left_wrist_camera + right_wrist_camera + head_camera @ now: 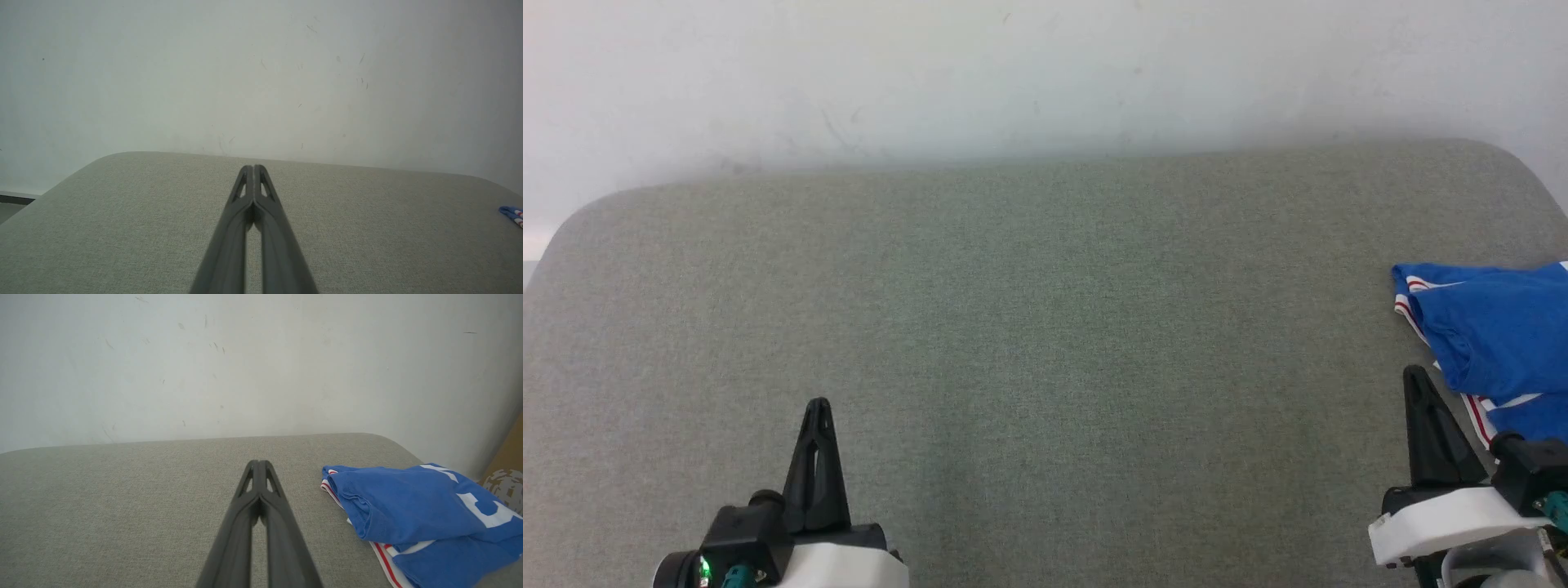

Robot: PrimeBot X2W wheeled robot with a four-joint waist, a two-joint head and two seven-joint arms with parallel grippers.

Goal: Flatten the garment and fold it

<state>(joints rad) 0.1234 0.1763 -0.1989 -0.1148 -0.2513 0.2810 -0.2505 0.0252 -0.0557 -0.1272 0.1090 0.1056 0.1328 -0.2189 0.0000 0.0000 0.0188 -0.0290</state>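
left gripper [818,403], two long dark fingers [273,228] pressed together, empty, above a grey-green fabric-covered surface [1045,327]. right gripper [1414,372] likewise closed on nothing; just beside it lies a bunched bright blue cloth t-shirt [1494,335] with red-striped white bands.

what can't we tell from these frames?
- Garment full extent: cut off by the right edge in head view and by the right and bottom edges in right wrist view; a sliver at the right edge in left wrist view.
- White lettering on it: folded and cropped, unreadable.
- Brown object beyond it, right wrist view: cropped, unidentifiable.
- Garment's near hem, head view: hidden behind the right hand.
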